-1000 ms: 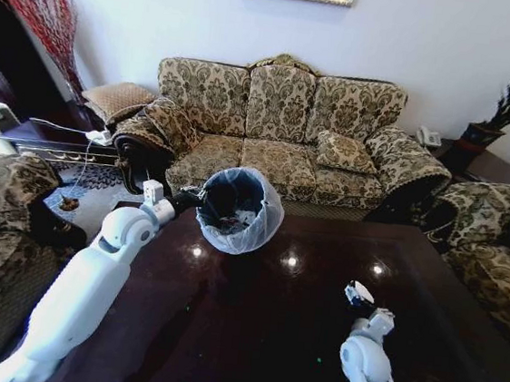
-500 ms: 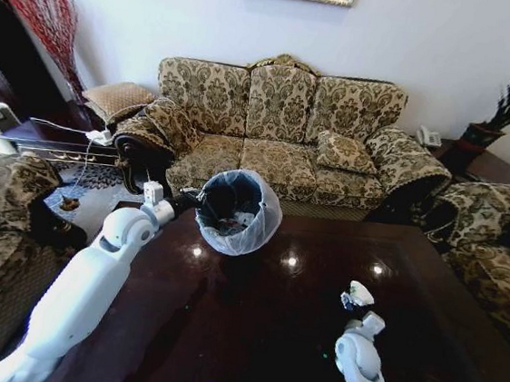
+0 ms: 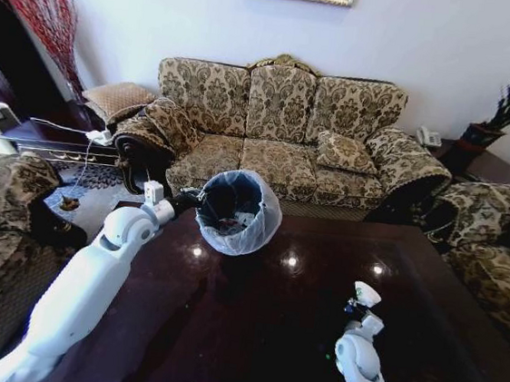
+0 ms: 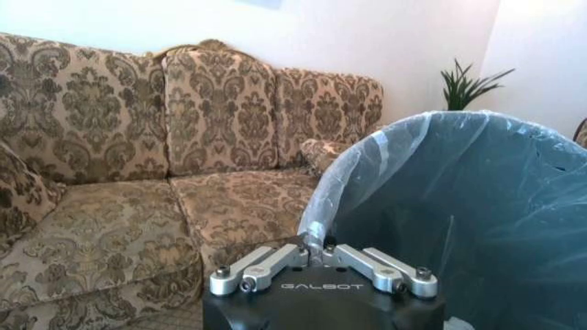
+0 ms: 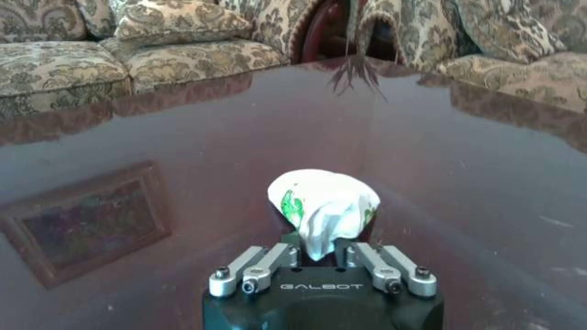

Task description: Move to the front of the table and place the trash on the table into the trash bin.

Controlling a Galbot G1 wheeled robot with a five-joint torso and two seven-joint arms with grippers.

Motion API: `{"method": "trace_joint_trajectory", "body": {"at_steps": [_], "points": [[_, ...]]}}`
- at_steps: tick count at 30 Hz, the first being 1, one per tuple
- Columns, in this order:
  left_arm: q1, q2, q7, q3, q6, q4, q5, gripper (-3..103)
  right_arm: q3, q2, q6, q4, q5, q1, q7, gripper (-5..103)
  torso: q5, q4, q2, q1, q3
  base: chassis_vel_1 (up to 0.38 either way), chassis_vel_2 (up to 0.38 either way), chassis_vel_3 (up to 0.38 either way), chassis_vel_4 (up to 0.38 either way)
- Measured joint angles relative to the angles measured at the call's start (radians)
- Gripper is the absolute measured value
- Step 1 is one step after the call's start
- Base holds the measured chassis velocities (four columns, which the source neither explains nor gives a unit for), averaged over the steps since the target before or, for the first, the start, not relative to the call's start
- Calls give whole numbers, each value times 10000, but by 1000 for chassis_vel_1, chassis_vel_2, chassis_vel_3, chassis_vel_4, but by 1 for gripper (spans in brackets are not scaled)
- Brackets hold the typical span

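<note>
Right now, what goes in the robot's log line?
left gripper: shut on trash bin rim | right gripper: closing on white wad on table

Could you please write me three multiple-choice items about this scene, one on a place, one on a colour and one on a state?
1. Where does the trash bin stand?
A. at the table's far edge, near the sofa
B. on the sofa
C. on the floor by the plant

2. What colour is the wad in the right gripper?
A. red
B. white with green marks
C. black

3. What is the left gripper doing?
A. hanging open in the air
B. gripping the bin's bag at its rim
C. holding a bottle

Answers: 1 A, the head view shows the bin there. 2 B, the right wrist view shows it. 3 B, its fingers pinch the liner.
</note>
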Motion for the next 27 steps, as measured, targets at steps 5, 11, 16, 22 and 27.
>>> {"method": "trace_joint_trajectory", "body": {"at_steps": [5,11,16,22,27], "points": [[0,-161,1,46,-2,9,44,2,-84,-138,64,56,-177,-39,0,8,0,0,0,0,0,0,0,0,0],[73,-255,-65,53,-1,-46,58,2,-99,-380,354,1001,-574,-257,-77,1,4,-2,0,0,1,0,0,0,0],[95,-184,-180,187,81,-93,63,2,-84,-1813,297,3011,-369,267,-438,1,3,0,0,-1,0,0,0,0,0],[-83,-194,-275,544,265,-196,61,2,-713,-4630,-1071,5717,3326,2061,-215,1,3,1,-1,2,2,0,0,0,0],[-384,-304,-526,988,432,-251,-129,2,-1935,-6674,-2014,7739,6675,3762,-759,1,-2,4,0,0,0,0,0,0,0]]}}
